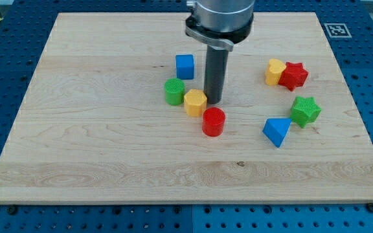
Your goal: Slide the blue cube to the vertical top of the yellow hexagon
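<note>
Blue cube, small and plastic (184,66), sits toward the view's top of the pale wooden board (109,149), up and to the view's left of my dark rod (214,74). I carry no jaws — only that rod, so nothing is clenched or grasped. My tip (213,102) rests on the board just beside the yellow hexagon block (195,102), on its right in the view, apparently touching it. A green ridged cylinder (175,91) stands against the hexagon's left, and a red cylinder (214,122) sits just below it, to the view's right. Well apart on the view's right lie a yellow block (275,71) touching a red star-like block (294,76), a green star-like block (305,110) and a blue triangular block (276,131).
</note>
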Robot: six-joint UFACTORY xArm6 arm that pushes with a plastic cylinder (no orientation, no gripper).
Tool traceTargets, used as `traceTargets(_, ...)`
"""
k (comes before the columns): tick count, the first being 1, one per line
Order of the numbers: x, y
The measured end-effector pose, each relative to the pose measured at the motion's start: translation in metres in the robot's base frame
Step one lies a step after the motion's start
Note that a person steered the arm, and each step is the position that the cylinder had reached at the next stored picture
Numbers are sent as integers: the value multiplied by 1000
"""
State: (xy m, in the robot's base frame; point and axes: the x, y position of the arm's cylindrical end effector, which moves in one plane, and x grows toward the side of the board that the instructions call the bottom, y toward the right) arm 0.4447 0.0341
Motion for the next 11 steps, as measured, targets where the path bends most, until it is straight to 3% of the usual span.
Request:
traceTargets(8,-91,-82)
traceTargets(11,-62,-12)
